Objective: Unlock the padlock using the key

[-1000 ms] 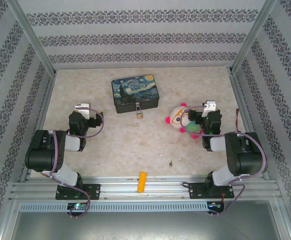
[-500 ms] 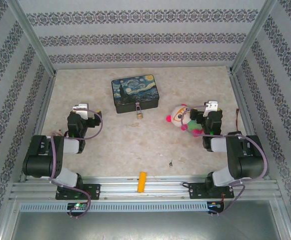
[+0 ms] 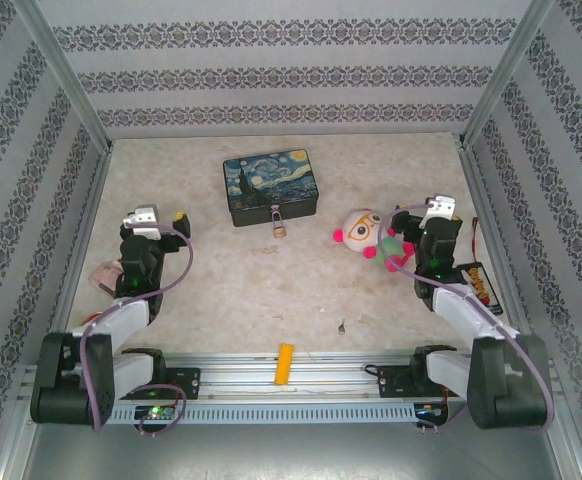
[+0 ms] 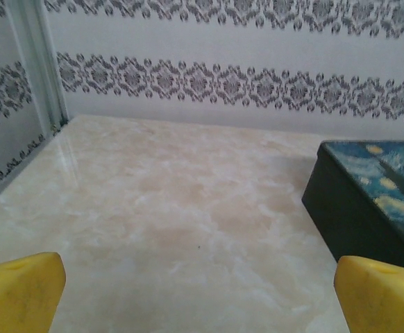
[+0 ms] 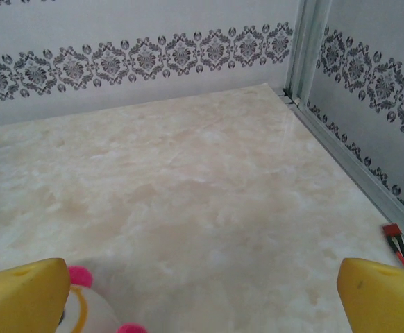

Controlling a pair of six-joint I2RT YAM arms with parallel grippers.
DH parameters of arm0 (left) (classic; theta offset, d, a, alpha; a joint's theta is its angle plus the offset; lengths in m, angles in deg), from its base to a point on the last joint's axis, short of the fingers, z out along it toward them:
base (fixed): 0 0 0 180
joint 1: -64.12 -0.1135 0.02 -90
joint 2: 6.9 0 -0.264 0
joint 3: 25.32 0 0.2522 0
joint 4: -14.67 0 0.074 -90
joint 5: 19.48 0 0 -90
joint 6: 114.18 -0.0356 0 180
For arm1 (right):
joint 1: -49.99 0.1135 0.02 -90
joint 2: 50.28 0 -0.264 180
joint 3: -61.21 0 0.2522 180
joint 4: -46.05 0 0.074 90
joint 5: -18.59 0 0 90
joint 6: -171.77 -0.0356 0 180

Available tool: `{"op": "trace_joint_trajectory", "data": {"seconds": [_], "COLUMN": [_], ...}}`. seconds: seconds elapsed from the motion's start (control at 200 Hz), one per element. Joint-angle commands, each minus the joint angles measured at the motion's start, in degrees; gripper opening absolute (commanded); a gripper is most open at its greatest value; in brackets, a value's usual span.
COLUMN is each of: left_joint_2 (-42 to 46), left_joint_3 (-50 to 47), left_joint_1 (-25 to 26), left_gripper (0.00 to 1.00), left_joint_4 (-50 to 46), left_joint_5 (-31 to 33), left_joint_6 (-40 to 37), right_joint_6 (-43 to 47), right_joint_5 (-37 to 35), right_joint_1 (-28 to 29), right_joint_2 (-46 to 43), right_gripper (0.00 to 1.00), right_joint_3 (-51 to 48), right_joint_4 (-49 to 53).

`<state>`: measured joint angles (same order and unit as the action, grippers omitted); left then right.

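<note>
**Desk:** What did the overhead camera give you?

**Operator:** I saw the padlock (image 3: 280, 230) lying on the counter (image 3: 221, 290) at the 6 o'clock side of the starry-night tin (image 3: 271, 187), touching its front. The key (image 3: 341, 326) lay alone at about 5 o'clock from the padlock, well apart from it. An orange-yellow block (image 3: 285, 363) sat on the rail at 6 o'clock. My left hand (image 3: 156, 218) was out at 9 o'clock of the padlock, and my right hand (image 3: 426, 215) was at 3 o'clock, just beside a plush toy (image 3: 363, 233). Both hands were released and held nothing.

**Desk:** And the left wrist?

**Operator:** The left hand (image 4: 198, 298) was spread wide, with its yellow fingertips (image 4: 18, 291) in the two bottom corners and bare counter (image 4: 174, 208) between them. A corner of the tin (image 4: 375, 201) stood at 3 o'clock.

**Desk:** Right wrist?

**Operator:** The right hand (image 5: 202, 298) was just as wide and just as empty. The plush toy (image 5: 94, 312) peeked in at 7 o'clock, beside the left fingertip. A red-and-black cable end (image 5: 396, 239) lay at 4 o'clock by the side wall. I could not spot the padlock or the key there.
</note>
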<state>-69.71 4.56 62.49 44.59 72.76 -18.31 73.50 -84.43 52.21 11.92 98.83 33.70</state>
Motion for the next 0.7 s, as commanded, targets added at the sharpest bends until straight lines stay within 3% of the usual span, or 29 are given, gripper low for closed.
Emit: {"op": "trace_joint_trajectory", "data": {"seconds": [0.0, 0.195, 0.32, 0.47, 0.695], "left_joint_2": [6.5, 16.1, 18.2, 15.0, 6.2], "left_joint_3": [0.4, 3.5, 7.1, 12.3, 17.2], "left_joint_1": [-0.6, -0.6, -0.6, -0.6, -0.3], "left_gripper": [0.99, 0.99, 0.99, 0.99, 0.99], "left_joint_4": [-9.9, -23.5, -28.4, -32.0, -32.5], "left_joint_5": [3.0, 4.2, 1.7, -4.2, -15.3], "left_joint_6": [5.0, 11.3, 15.1, 20.9, 29.5], "right_joint_6": [-3.2, -7.2, -11.0, -15.4, -19.9], "right_joint_5": [-2.9, -5.9, -8.3, -9.7, -5.7], "right_joint_1": [1.7, 6.3, 10.7, 16.8, 24.7], "right_joint_2": [-5.3, -14.2, -16.8, -16.0, -9.9], "right_gripper": [0.98, 0.98, 0.98, 0.98, 0.95], "right_joint_3": [2.4, 4.9, 7.3, 10.8, 16.5], "right_joint_4": [11.5, 24.8, 32.4, 39.6, 43.1]}}
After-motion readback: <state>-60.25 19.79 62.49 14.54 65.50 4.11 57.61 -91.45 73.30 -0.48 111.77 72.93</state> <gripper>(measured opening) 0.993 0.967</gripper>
